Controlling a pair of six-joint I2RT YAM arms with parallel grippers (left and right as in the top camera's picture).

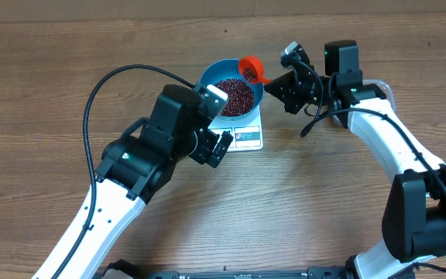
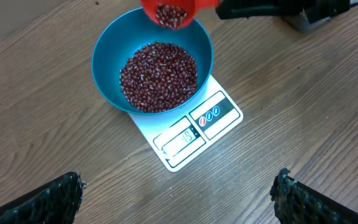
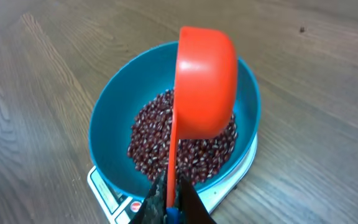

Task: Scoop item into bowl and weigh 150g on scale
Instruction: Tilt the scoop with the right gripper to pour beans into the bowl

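Fingers of my right gripper (image 3: 169, 198): clamped tight on the thin handle of an orange-red plastic measuring scoop (image 3: 207, 81). The cup is straight ahead of the tips, tipped only partway.

Fingers of my left gripper (image 2: 178, 186): spread as wide as they go and holding nothing. They hang above the table, just short of the scale's near corner.

Small dark red-brown beans (image 2: 158, 74): a loose heap directly beneath the scoop cup, lying in the round deep blue bowl (image 2: 107, 87). A few sit in the scoop mouth, as the left wrist view shows.

Small flat white rectangular kitchen scale (image 2: 151, 130): under the bowl, with its display facing the left fingers. The digits are too blurred for me to read.

Handling, my judgement: the beans are hard, light singly and free-running, so they will likely bounce and scatter if poured fast. I would take them only with the scoop, gripped at the handle end as now. The bowl looks smooth and slick, so I would leave it seated on the scale and tip gently for the last grams.
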